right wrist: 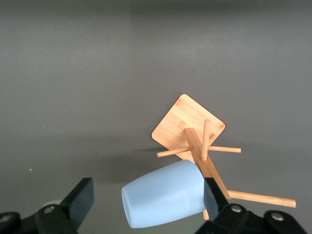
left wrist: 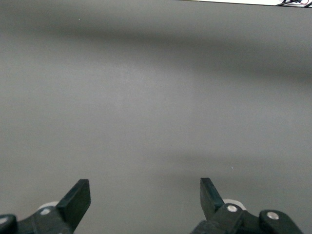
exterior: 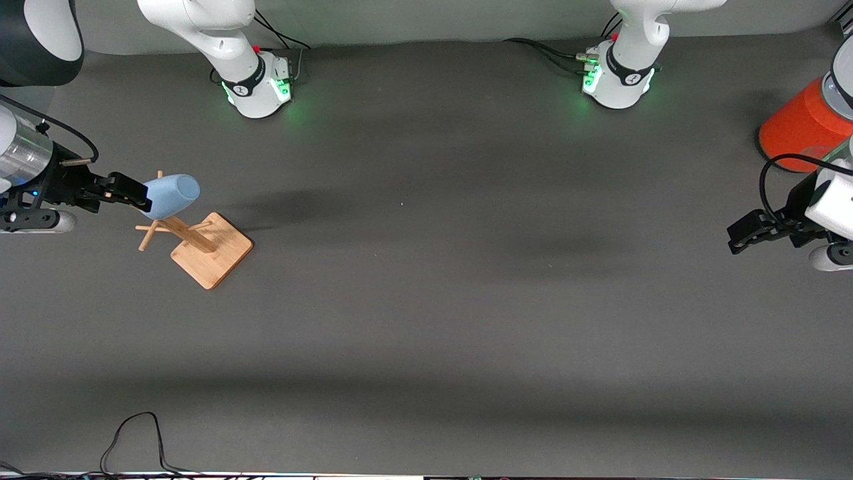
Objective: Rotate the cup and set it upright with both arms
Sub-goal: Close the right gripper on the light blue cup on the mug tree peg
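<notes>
The light-blue cup [exterior: 172, 195] hangs tilted on its side on a peg of a wooden stand [exterior: 212, 250] toward the right arm's end of the table. My right gripper [exterior: 131, 192] is open with its fingers still high above the cup. In the right wrist view the cup [right wrist: 163, 200] lies between the fingers of the gripper [right wrist: 146, 197]. One finger [right wrist: 214, 195] is seen over the cup's end by the stand post, and the other is apart from it. My left gripper [exterior: 738, 238] waits open and empty over the table at the left arm's end, and it also shows in the left wrist view [left wrist: 145, 195].
The wooden stand has a square base [right wrist: 187, 122], a leaning post and several thin pegs. A big orange-red can [exterior: 796, 127] stands at the left arm's end, near the bases. A black cable [exterior: 133, 433] loops along the table edge nearest the front camera.
</notes>
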You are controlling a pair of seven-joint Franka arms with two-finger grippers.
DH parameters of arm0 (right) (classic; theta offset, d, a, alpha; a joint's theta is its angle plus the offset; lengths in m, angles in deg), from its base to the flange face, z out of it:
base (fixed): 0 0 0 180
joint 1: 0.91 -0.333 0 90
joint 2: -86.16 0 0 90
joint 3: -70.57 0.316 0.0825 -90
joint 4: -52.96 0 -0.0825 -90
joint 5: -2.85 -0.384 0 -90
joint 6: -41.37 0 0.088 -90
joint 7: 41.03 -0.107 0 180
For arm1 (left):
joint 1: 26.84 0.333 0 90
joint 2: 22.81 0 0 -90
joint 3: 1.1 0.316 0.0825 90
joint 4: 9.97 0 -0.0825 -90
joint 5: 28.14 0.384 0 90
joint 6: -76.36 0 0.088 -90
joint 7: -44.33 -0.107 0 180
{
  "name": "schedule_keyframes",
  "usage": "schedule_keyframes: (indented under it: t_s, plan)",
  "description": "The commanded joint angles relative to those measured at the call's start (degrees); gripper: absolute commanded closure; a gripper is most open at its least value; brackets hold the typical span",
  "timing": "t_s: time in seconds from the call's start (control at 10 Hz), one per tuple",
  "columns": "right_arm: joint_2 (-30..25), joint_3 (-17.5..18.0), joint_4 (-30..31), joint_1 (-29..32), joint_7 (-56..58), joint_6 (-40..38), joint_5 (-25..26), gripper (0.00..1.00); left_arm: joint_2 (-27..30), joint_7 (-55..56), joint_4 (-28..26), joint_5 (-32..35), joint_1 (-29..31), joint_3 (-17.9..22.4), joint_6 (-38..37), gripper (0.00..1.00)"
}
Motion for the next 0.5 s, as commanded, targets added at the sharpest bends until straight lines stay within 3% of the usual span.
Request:
schedule_keyframes:
  t_s: [0.0,0.4]
  plan:
    - [0.58,-0.09,-2.43,-0.01,1.21,-1.72,-0.06,0.00,-0.37,0.56,1.37,-0.18,-0.44,0.32,-1.56,0.00]
    - [0.14,-0.35,-3.23,-0.01,1.32,-4.63,0.03,0.00,-0.37,0.56,1.37,-0.18,-0.44,0.32,-1.56,0.00]
